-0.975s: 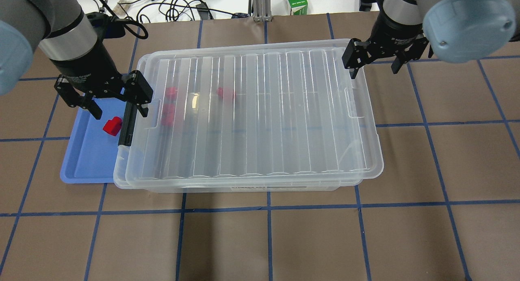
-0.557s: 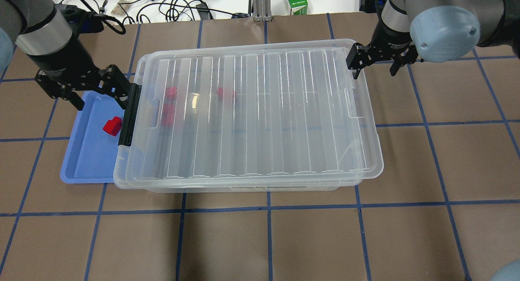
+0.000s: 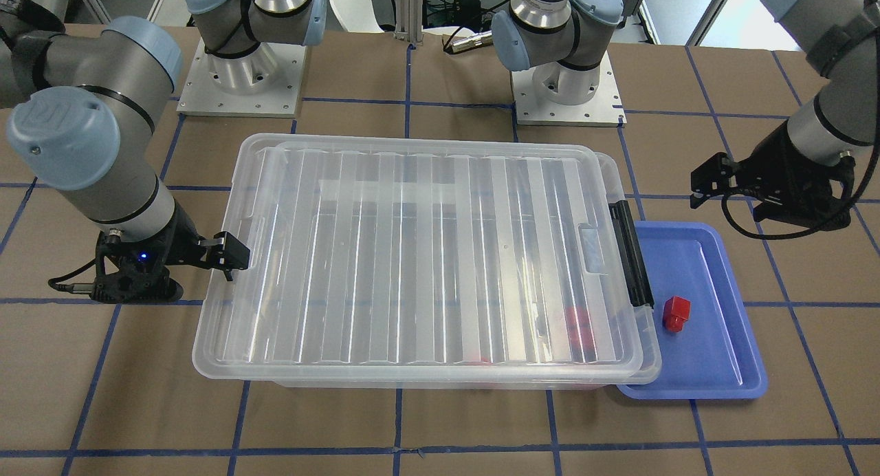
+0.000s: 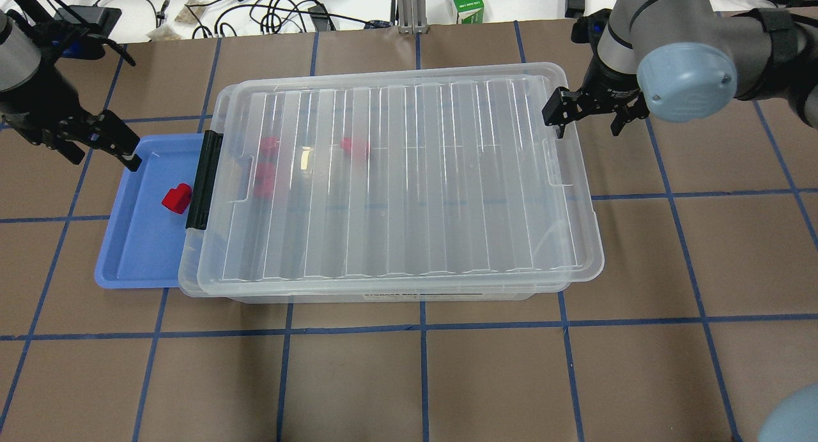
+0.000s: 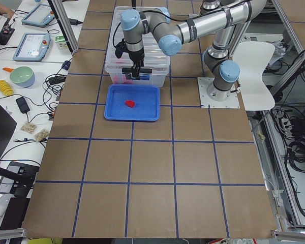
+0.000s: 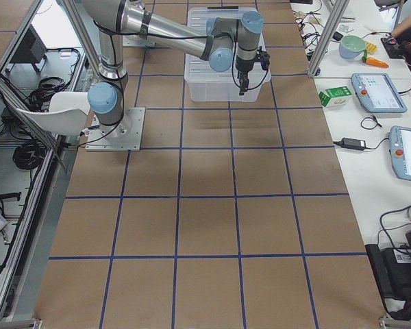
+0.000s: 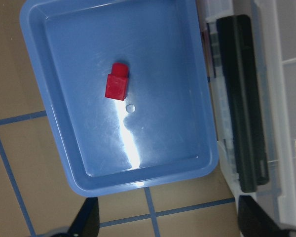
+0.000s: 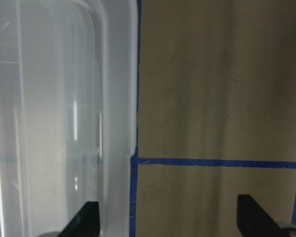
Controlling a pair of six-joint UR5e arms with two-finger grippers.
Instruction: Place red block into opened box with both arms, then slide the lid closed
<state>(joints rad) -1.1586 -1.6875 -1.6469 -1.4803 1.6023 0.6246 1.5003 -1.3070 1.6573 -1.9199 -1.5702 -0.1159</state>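
Observation:
One red block (image 4: pixel 177 198) lies in the blue tray (image 4: pixel 137 250), also clear in the left wrist view (image 7: pixel 117 82). The see-through box (image 4: pixel 383 296) stands right of the tray, its black handle (image 4: pixel 203 180) at the tray side. The ribbed lid (image 4: pixel 396 180) lies on top, shifted slightly right. Three red blocks (image 4: pixel 263 180) show blurred through it. My left gripper (image 4: pixel 102 156) hangs open and holds nothing, above the tray. My right gripper (image 4: pixel 588 132) is open at the box's right edge, one finger (image 8: pixel 86 219) over the rim.
A green carton (image 4: pixel 465 4) and cables (image 4: pixel 275 11) lie beyond the table's far edge. The two arm bases (image 3: pixel 240 77) (image 3: pixel 567 91) stand on the robot's side of the box. Brown table with blue grid lines surrounds box and tray.
My left gripper has pulled away leftward from the box handle to above the tray. The right gripper has come down lower and shifted a little sideways. Block, box and lid have not moved.

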